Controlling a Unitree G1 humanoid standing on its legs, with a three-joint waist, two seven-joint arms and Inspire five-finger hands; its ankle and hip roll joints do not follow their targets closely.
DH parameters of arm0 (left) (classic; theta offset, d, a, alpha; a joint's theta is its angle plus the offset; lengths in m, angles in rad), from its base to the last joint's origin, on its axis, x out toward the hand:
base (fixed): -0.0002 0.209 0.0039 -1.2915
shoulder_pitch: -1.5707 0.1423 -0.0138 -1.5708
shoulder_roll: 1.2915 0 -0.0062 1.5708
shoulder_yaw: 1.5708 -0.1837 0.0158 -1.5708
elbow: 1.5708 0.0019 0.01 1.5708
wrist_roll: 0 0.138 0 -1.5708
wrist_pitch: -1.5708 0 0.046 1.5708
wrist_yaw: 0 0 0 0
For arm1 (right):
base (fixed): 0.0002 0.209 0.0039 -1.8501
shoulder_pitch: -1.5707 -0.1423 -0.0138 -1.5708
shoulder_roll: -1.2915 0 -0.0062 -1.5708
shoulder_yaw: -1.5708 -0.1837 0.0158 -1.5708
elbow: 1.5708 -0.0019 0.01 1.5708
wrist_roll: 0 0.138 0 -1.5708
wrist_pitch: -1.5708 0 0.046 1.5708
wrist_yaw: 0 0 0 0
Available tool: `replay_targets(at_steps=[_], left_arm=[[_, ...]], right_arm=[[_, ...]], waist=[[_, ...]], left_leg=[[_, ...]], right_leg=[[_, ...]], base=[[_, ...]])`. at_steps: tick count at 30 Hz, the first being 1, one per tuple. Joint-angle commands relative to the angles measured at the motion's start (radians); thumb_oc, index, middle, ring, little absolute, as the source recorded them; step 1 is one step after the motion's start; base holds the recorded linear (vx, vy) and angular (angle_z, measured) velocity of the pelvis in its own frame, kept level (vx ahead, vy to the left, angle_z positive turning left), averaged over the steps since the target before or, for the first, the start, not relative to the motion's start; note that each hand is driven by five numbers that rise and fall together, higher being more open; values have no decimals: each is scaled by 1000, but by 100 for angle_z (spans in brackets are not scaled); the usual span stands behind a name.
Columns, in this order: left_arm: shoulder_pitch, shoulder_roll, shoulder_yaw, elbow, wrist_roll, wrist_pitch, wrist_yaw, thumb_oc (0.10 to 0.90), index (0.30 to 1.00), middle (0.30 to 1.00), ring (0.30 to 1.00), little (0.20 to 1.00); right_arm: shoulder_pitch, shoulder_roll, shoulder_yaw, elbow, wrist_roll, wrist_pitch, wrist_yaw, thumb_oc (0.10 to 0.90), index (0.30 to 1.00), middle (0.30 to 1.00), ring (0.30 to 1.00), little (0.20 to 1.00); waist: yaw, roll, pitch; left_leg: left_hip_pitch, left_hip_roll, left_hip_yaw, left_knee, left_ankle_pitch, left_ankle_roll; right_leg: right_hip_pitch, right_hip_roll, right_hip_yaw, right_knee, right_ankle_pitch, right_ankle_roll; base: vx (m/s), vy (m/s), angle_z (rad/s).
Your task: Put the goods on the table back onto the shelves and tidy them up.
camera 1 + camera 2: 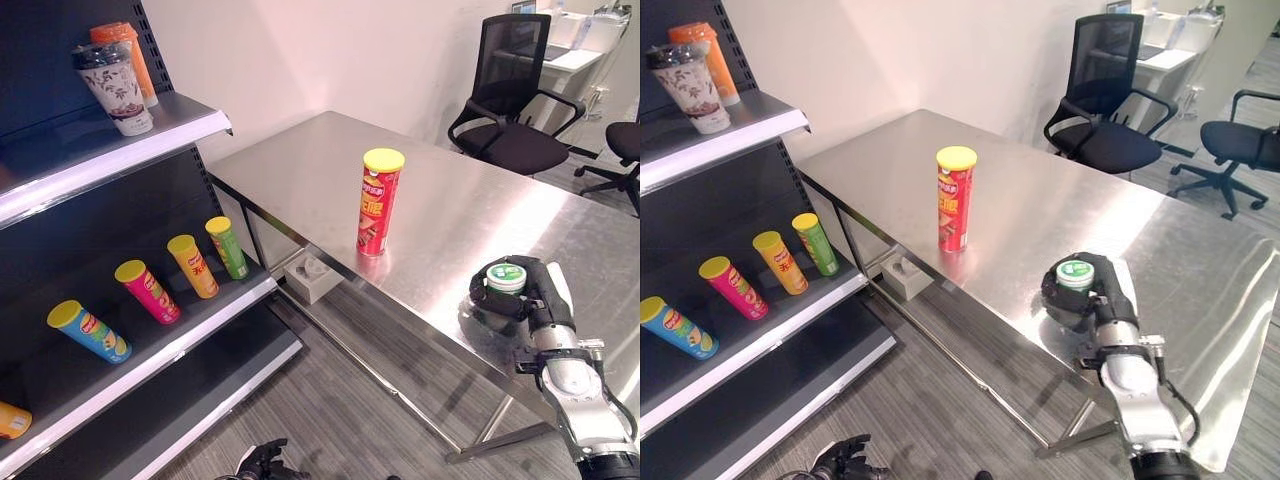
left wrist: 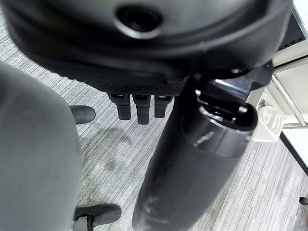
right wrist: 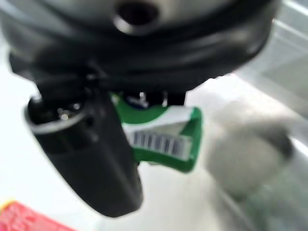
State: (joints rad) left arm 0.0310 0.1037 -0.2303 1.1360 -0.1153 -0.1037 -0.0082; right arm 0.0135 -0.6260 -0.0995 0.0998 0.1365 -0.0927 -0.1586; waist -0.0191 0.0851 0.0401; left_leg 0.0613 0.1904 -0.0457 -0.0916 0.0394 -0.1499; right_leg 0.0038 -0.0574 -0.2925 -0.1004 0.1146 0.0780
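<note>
Right hand [image 1: 535, 295] sits at the near right part of the steel worktop [image 1: 450, 200], fingers and thumb curled round a small green can [image 1: 506, 277] with a white-and-green top. Right wrist view shows the same can [image 3: 163, 134] clamped between thumb and fingers, green label with a white barcode patch facing the camera. Whether the can's base touches the worktop or is lifted, cannot tell.

Red chip tube [image 1: 379, 203] with a yellow lid stands upright near the middle of the worktop, well apart from the right hand, close to the worktop's front edge.

Left hand [image 2: 139, 103] hangs low over the grey striped floor [image 1: 330, 410], fingers open, holding nothing; it also shows at the bottom edge of the head view [image 1: 265, 462].

Dark shelf unit [image 1: 110, 300] stands left of the worktop. Middle shelf carries four tubes standing upright in a row: blue tube [image 1: 90, 331], pink tube [image 1: 148, 291], yellow tube [image 1: 193, 266], green tube [image 1: 227, 247], all with yellow lids. An orange item [image 1: 12, 420] shows at the far left edge on the same shelf. Top shelf holds a patterned cup [image 1: 114, 88] with a dark lid and an orange tube [image 1: 128, 55] just behind it.

White box [image 1: 312, 275] sits on the floor under the worktop edge. Two black office chairs [image 1: 510, 100] stand behind the worktop.
</note>
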Motion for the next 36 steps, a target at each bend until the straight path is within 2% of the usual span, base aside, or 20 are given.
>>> replay_targets(at_steps=[1, 6, 8, 13, 15, 20, 24, 25, 28, 29, 30, 31, 32, 33, 34, 35, 36], left_arm=[[-30, 67, -14, 39, 35, -26, 14, 800, 900, 900, 900, 900], [-31, 66, -3, 39, 44, -34, 10, 800, 900, 900, 900, 900], [-30, 63, -2, 43, 46, -40, -1, 800, 900, 900, 900, 900], [-31, 61, 14, 54, 55, -45, -14, 800, 900, 900, 900, 900], [-28, 62, 19, 59, 55, -51, -14, 800, 900, 900, 900, 900], [-25, 63, 34, 75, 51, -53, -16, 800, 900, 900, 900, 900], [-41, 65, 21, 71, 43, -53, 2, 800, 900, 900, 900, 900], [-41, 65, 22, 71, 43, -53, 2, 800, 900, 900, 900, 900], [-60, 72, -20, 53, 63, -50, 35, 800, 900, 900, 900, 900], [-62, 73, -18, 53, 64, -50, 36, 800, 900, 900, 900, 900], [-70, 77, -31, 50, 68, -50, 43, 800, 900, 900, 900, 900], [-93, 82, -49, 39, 74, -51, 54, 800, 900, 900, 900, 900], [-94, 83, -49, 39, 74, -51, 54, 800, 900, 900, 900, 900], [-108, 82, -61, 33, 78, -54, 61, 800, 900, 900, 900, 900], [-127, 70, -62, 40, 80, -56, 76, 800, 900, 900, 900, 900], [-130, 68, -60, 37, 76, -53, 76, 800, 900, 900, 900, 900], [-125, 70, -46, 36, 69, -47, 81, 800, 900, 900, 900, 900]], right_arm=[[-76, 41, -120, -171, -2, -120, -39, 400, 300, 300, 300, 300], [-28, 52, -142, -324, 16, -147, 24, 400, 300, 300, 300, 300], [7, 56, -138, -407, 39, -159, 79, 400, 300, 300, 300, 300], [78, 45, -81, -516, 56, -150, 178, 400, 300, 300, 300, 300], [102, 42, -52, -556, 108, -159, 222, 400, 300, 300, 300, 300], [119, 35, 84, -641, 206, -166, 320, 400, 300, 300, 300, 300], [18, 55, 268, -641, 221, -154, 317, 400, 300, 300, 300, 300], [14, 56, 271, -638, 220, -155, 316, 400, 300, 300, 300, 300], [-139, 116, 437, -588, 216, -139, 276, 400, 300, 300, 300, 300], [-144, 117, 440, -584, 216, -142, 275, 400, 300, 300, 300, 300], [-167, 130, 473, -583, 232, -142, 268, 400, 300, 300, 300, 300], [-193, 131, 506, -561, 233, -143, 255, 400, 300, 300, 300, 300], [-195, 131, 506, -560, 233, -144, 255, 400, 300, 300, 300, 300], [-195, 122, 508, -554, 221, -144, 248, 400, 300, 300, 300, 300], [-173, 96, 496, -539, 162, -142, 229, 400, 300, 300, 300, 300], [-170, 94, 495, -526, 137, -135, 212, 400, 300, 300, 300, 300], [-161, 88, 492, -511, 113, -127, 203, 400, 300, 300, 300, 300]], waist=[[6, -113, -1], [-14, -115, -4], [-25, -116, -7], [-40, -117, -10], [-42, -118, -9], [-31, -123, -7], [-7, -127, -4], [-9, -127, -4], [29, -133, 17], [25, -134, 18], [39, -134, 31], [58, -133, 68], [54, -134, 66], [64, -130, 85], [38, -121, 93], [16, -115, 89], [-10, -104, 80]], left_leg=[[86, -5, 118, 4, -77, -13], [98, -3, 136, 4, -78, -10], [104, 0, 150, 4, -80, -11], [106, 4, 168, 4, -77, -13], [105, 5, 171, 4, -74, -14], [100, 13, 170, 4, -64, -23], [95, 19, 159, 4, -56, -27], [95, 19, 159, 4, -56, -28], [70, 25, 140, 4, -39, -32], [69, 25, 138, 4, -38, -32], [54, 27, 130, 4, -32, -32], [2, 30, 99, 4, -9, -40], [-5, 27, 95, 4, -5, -39], [-47, 28, 93, 4, 11, -40], [-110, 57, 191, 4, 53, -31], [-110, 87, 288, 4, 68, -24], [-91, 135, 401, 4, 79, -40]], right_leg=[[78, -14, 50, 13, -121, 22], [74, -15, 65, 14, -111, 25], [70, -16, 72, 14, -104, 26], [60, -15, 85, 14, -97, 28], [57, -15, 86, 14, -95, 28], [60, -13, 76, 15, -97, 28], [64, -14, 62, 13, -95, 26], [64, -14, 62, 13, -95, 26], [61, -17, 44, 13, -93, 26], [61, -17, 43, 13, -93, 26], [55, -20, 33, 13, -92, 27], [42, -29, -6, 13, -93, 29], [38, -32, -11, 13, -91, 30], [30, -47, -47, 13, -93, 33], [14, -95, -128, 13, -85, 50], [6, -116, -156, 14, -78, 54], [14, -135, -170, 18, -87, 68]], base=[[-43, -3, -8], [-53, -6, -12], [-82, -10, -25], [-56, -6, -9], [-59, -8, -5], [-46, -17, 1], [-25, -9, 3], [-19, -5, 4], [-49, -5, 9], [-100, -9, 11], [-205, 0, 17], [-214, 3, 33], [-262, 16, 90], [-214, 136, 121], [-231, 228, 159], [-84, 343, 314], [31, 372, 318]])
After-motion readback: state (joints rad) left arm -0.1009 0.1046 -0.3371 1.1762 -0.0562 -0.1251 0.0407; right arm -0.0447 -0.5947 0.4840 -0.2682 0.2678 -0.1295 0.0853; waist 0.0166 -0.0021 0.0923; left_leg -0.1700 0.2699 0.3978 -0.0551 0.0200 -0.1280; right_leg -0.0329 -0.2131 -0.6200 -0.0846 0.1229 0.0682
